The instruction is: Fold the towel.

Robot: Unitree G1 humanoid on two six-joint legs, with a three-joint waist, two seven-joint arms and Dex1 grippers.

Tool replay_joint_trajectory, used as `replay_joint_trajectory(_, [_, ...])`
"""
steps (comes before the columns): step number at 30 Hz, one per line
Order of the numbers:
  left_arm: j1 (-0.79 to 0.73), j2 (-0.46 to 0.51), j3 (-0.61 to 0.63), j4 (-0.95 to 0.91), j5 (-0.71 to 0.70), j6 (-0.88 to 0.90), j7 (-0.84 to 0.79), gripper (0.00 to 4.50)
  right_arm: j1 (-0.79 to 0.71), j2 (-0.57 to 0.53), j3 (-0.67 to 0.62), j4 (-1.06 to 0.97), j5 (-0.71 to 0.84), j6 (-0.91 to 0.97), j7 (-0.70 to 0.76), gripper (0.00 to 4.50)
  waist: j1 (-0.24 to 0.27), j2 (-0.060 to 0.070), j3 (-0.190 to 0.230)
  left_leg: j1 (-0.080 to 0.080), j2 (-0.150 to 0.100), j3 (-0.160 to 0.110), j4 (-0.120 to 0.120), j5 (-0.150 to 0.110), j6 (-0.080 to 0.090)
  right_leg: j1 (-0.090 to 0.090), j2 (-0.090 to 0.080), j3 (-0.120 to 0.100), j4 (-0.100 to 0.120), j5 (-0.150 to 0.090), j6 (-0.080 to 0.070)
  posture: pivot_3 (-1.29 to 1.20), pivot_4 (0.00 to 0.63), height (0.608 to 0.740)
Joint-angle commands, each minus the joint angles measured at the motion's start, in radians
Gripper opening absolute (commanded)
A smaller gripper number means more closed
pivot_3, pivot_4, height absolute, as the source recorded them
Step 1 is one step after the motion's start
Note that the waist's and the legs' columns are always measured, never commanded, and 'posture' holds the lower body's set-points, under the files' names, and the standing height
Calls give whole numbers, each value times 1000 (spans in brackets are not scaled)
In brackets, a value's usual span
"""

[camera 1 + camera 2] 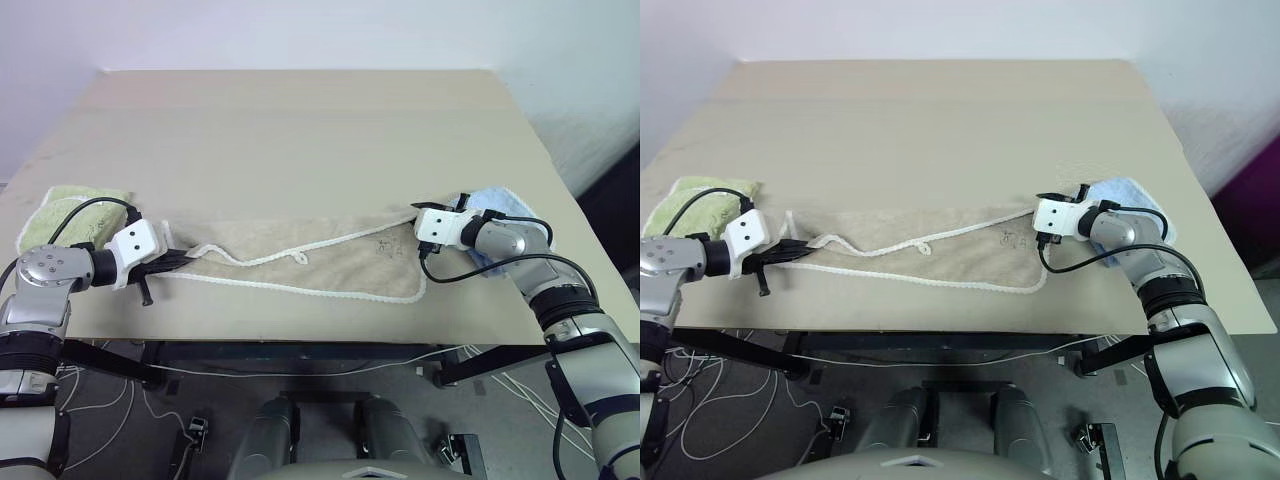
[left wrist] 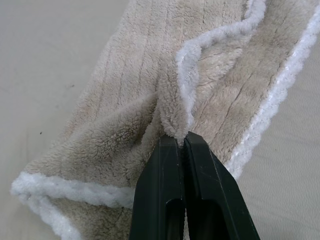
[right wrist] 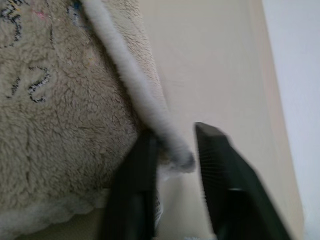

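Beige towel (image 1: 330, 262) lies along the table (image 1: 300, 130) near edge, far half bare.

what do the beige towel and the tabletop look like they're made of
Towel: looks like plush terry or microfibre, fuzzy pile with faint ribs, matte; white corded trim along its edges. Table: probably laminate or painted board, smooth, pale beige, matte, no visible grain.

Place: a robot test lab or workshop.
Evidence: a bare beige counter (image 1: 300, 130) against plain white walls (image 1: 300, 30), with loose cables (image 1: 90, 400) trailing on the grey floor (image 1: 120, 440).
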Motion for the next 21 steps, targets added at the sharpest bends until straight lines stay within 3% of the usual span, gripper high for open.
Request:
replay_joint_trajectory(1, [-2, 5, 31, -22, -18, -12, 10, 0, -8, -16, -26, -32, 25, -8, 16, 42, 0, 0, 0, 0, 0, 0, 0, 0, 0, 0, 0, 0, 0, 0, 0, 0, 150, 740])
replay_joint_trajectory(9, [-52, -8, 67, 24, -40, -4, 61, 0, -21, -44, -67, -102, 61, 17, 49, 42, 1, 0, 0, 0, 0, 0, 0, 0, 0, 0, 0, 0, 0, 0, 0, 0, 150, 740])
replay_joint_trajectory(14, [-240, -42, 120, 133, -55, 31, 183, 0, -110, -71, -120, -124, 128, 66, 111, 42, 5, 0, 1, 0, -1, 0, 1, 0, 0, 0, 0, 0, 0, 0, 0, 0, 150, 740])
replay_joint_trajectory(21, [-544, -62, 143, 337, -37, -2, 279, 0, -325, -127, -156, 1, 160, 65, 155, 42, 0, 0, 1, 0, -1, 0, 1, 0, 0, -1, 0, 0, 0, 0, 0, 0, 150, 740])
